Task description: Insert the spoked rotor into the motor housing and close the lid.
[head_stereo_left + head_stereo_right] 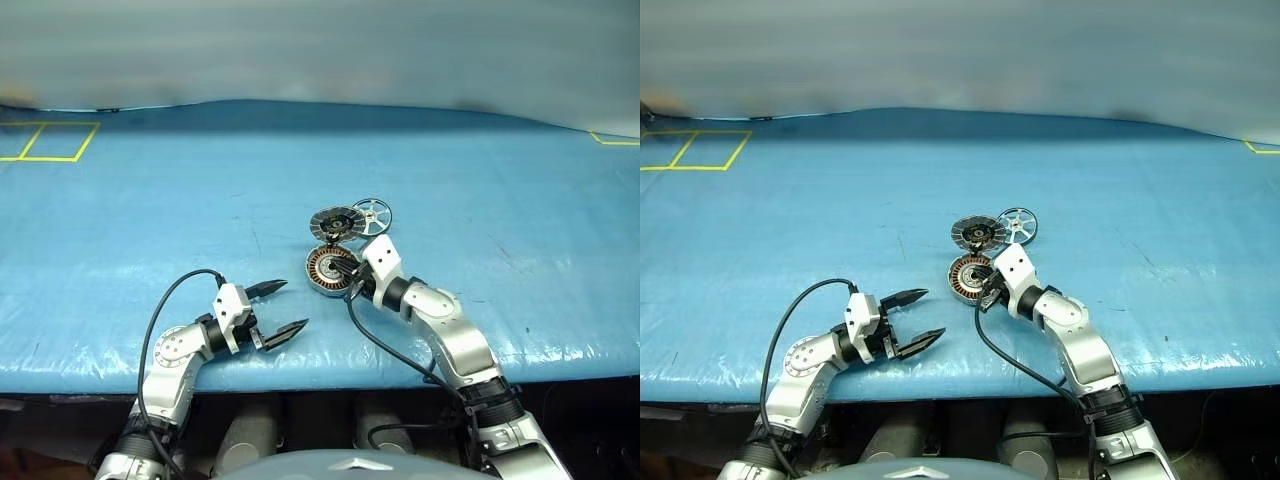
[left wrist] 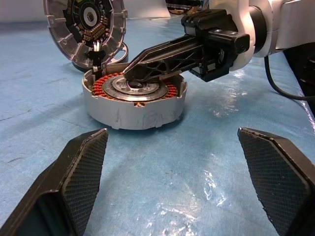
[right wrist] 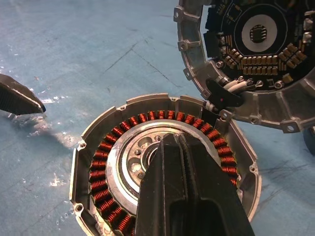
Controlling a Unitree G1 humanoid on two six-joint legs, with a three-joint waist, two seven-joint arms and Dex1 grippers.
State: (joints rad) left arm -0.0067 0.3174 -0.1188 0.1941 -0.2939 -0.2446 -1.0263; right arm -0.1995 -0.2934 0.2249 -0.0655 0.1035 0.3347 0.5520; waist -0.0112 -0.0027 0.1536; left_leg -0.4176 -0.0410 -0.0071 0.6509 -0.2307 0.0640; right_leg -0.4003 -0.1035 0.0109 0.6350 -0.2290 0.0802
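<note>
Right gripper (image 1: 347, 283) over housing (image 1: 330, 268), jaws clenched empty.
Left gripper (image 1: 283, 309) nearby, jaws released. Lid (image 1: 333, 222) stands open; rotor (image 1: 371, 215) on blue bench (image 1: 150, 220) beside it. No legible writing.

Motor housing (image 2: 133, 110) matt metal; copper windings (image 3: 106, 162) glossy

No readable text, labels or numbers anywhere (0 legible marks).

The left end effector (image 1: 279, 309) is hanging with fingers spread wide, pointing toward 3 o'clock. The right end effector (image 1: 349, 281) is pressing its fingers together, pointing toward 10 o'clock.
</note>
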